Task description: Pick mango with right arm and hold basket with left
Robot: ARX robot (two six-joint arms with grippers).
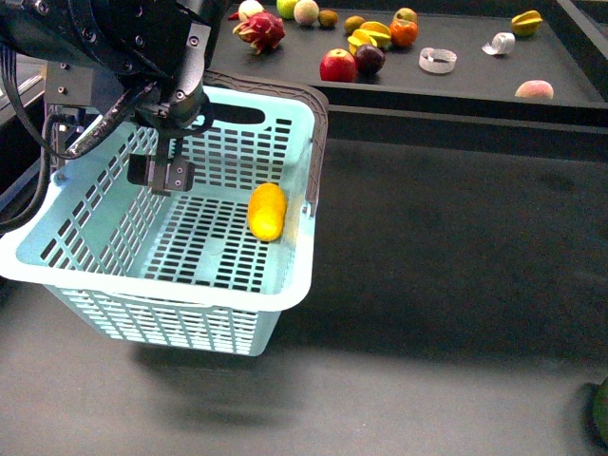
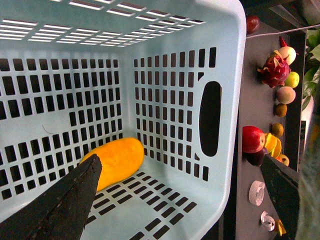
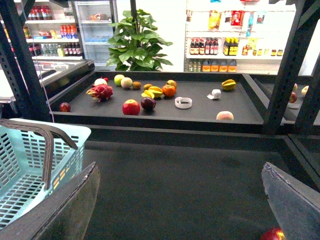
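The yellow-orange mango (image 1: 267, 211) lies on the slotted floor of the pale aqua basket (image 1: 161, 285), against its right wall. In the left wrist view the mango (image 2: 115, 160) rests by the basket's corner (image 2: 170, 100). My left gripper (image 1: 166, 173) hangs open over the basket's far left part, holding nothing. One finger (image 2: 65, 205) shows inside the basket and the other (image 2: 282, 187) beyond its slotted end wall. My right gripper (image 3: 180, 170) is open and empty over dark table, right of the basket (image 3: 30, 165) and its ribbed handle (image 3: 47, 145). The right wrist view does not show the mango.
A raised dark shelf (image 1: 475, 81) at the back carries a dragon fruit (image 1: 261, 30), red apple (image 1: 337, 65), star fruit (image 1: 525, 21), tape roll (image 1: 437, 60) and peach (image 1: 534, 89). A dark green fruit (image 1: 600, 408) sits at the near right edge. A red fruit (image 3: 272, 234) lies by my right finger.
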